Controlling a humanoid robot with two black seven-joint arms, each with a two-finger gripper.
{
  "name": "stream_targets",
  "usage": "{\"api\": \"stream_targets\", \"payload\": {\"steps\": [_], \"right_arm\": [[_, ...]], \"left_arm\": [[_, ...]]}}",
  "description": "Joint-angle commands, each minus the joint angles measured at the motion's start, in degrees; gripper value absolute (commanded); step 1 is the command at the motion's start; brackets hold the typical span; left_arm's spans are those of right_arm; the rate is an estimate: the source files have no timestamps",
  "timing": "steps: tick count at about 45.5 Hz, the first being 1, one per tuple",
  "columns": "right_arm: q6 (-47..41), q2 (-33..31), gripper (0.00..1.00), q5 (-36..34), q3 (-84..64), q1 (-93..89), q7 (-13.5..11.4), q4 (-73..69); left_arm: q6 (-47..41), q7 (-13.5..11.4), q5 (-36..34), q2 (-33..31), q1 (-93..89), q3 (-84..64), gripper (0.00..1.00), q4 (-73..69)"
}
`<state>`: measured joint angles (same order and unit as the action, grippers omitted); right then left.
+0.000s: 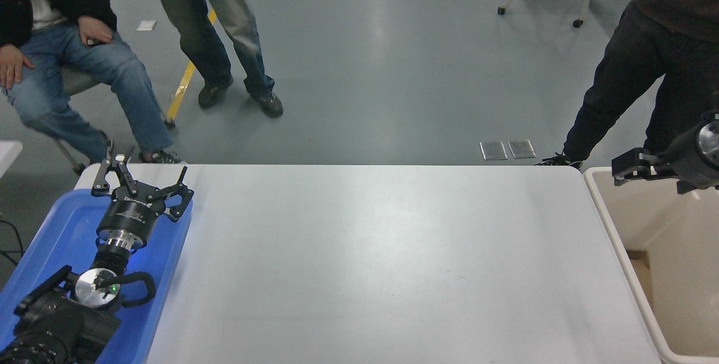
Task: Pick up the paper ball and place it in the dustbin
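Above the far rim of the dustbin, at the right edge, the right claw hangs with nothing visibly held; how far it is open cannot be told from this angle. The paper ball is not visible, probably inside the dustbin below the sightline. Judged step: drop complete; next move is to retract clear of the rim. The left claw rests spread open over the blue tray. The worktop carries nothing obstructive; people stand beyond.

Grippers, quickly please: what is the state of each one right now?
Left gripper: open, empty, parked over the blue tray.
Right gripper: above the dustbin; open or shut cannot be told, and no paper ball is visible.
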<state>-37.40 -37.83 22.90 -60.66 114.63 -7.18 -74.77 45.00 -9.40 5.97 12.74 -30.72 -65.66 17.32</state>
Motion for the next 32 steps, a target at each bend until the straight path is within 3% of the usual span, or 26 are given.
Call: {"api": "stream_targets", "payload": {"steps": [1,9,18,32], "right_arm": [[-7.6,11.1,1.0,-10.67,-4.47,11.23,-0.03,-7.32],[-7.6,19.63,1.0,-12.78,-6.93,13.51,-0.03,-7.23],[-7.6,24.82,1.0,-17.09,-7.72,14.22,-0.12,-6.96],[-7.6,27.28,1.0,-18.5,-8.42,14.57,-0.12,-6.61]], "left_arm": [[0.0,-0.18,0.0,0.0,0.04,-0.08,0.99,0.0],[0.0,-0.18,0.0,0.0,0.04,-0.08,0.99,0.0],[0.0,-0.18,0.0,-0.09,0.04,-0.17,0.99,0.0],[0.0,-0.18,0.09,-0.09,0.13,-0.17,0.99,-0.09]]}}
